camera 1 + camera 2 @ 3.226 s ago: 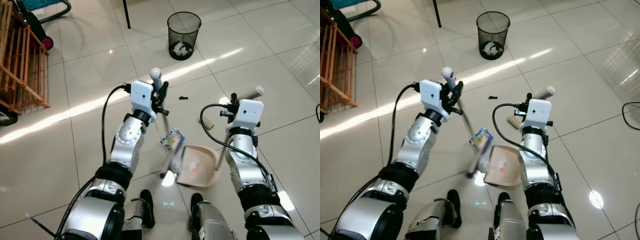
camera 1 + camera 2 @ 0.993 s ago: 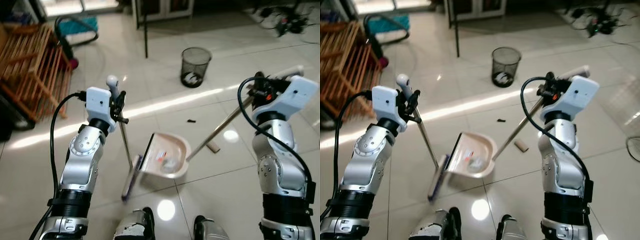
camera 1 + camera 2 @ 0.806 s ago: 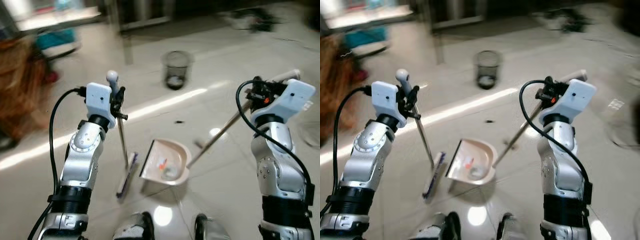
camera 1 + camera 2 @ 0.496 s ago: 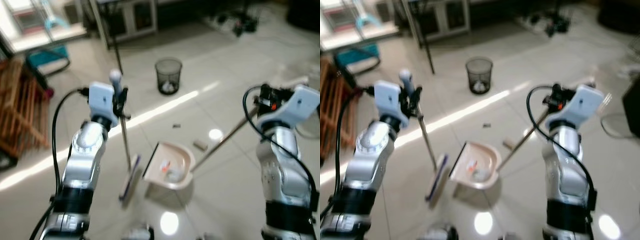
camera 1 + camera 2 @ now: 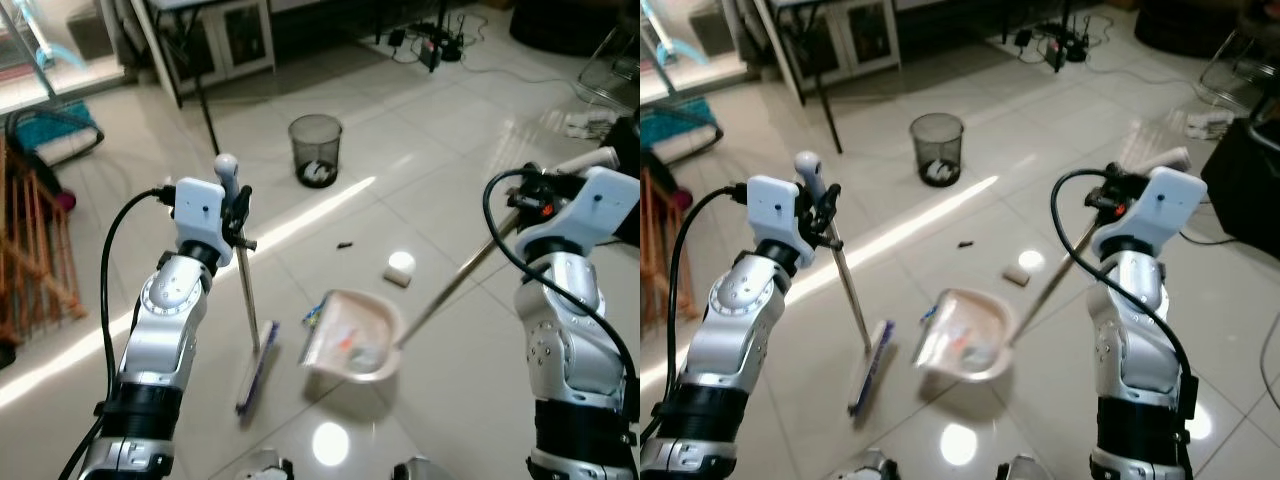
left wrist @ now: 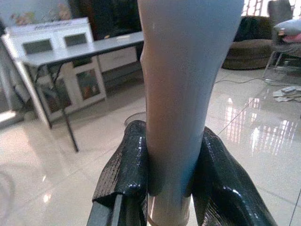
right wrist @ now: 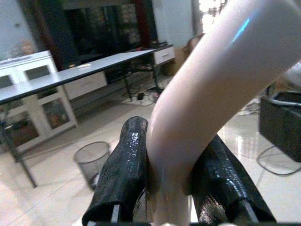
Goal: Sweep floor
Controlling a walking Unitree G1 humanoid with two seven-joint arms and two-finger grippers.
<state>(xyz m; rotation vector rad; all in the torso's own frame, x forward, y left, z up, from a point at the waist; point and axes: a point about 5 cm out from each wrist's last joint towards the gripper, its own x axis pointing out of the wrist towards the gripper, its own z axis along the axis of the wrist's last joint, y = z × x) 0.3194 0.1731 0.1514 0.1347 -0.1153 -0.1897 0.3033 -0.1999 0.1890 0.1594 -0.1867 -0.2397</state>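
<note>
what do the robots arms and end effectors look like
Both arms are silver metal with dark joint bands. A white boxy wrist housing sits on each, and a black cable loops out from it. The left end effector and right end effector each have two long glossy black fingers.

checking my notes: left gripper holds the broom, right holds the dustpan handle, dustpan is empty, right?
Not quite: the dustpan is not empty; the left eye view shows litter lying in it. The rest holds: the left gripper holds the broom, the right gripper the dustpan handle.
</note>
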